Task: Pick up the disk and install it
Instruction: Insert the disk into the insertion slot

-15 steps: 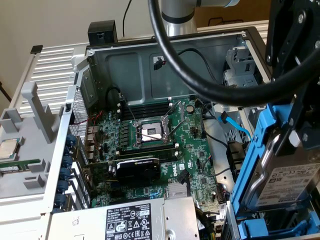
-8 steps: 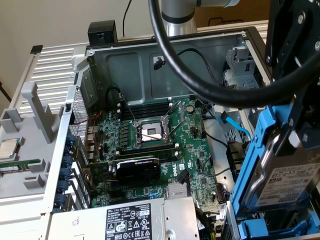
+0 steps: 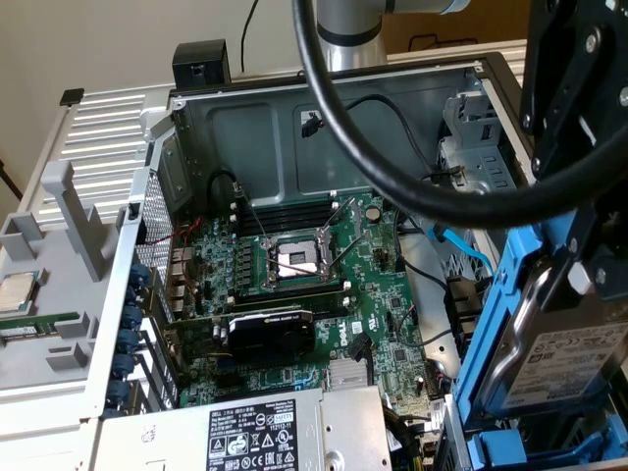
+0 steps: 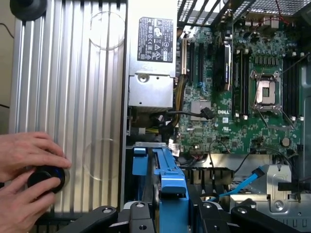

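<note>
End effector [image 4: 170, 213] is found clenched on the disk [image 4: 167, 182]. In the wrist view the blue carrier frame is seen edge-on between the black fingers. In the exterior view the disk [image 3: 574, 358] is seen held up, label showing, at the lower part of the exterior view's right, by the side of the open computer case [image 3: 255, 128]. No support beneath it can be made out, so it is judged to be borne by the grasp alone.

The arm's thick black hose [image 3: 392, 167] is seen looped above the case.

Just beyond the disk, a blue data cable [image 4: 248, 182] and black leads are noted lying before the silver drive cage [image 4: 286, 189]. Further on, the power supply [image 4: 153, 53] and the green motherboard [image 4: 228, 111], with its bare CPU socket [image 4: 267, 90], are exposed. On the ribbed bench [image 4: 73, 97], a person's hands [image 4: 26, 155] are seen on a black knob [image 4: 46, 178], well apart from the disk.

The step in hand is judged to be the carry toward the cage. For this to be done well, the carrier should be held square to the cage. The loose cable and leads should be passed without being snagged or pinched. Contact with the socket and boards is to be avoided, and the hose is to be watched for fouling.
</note>
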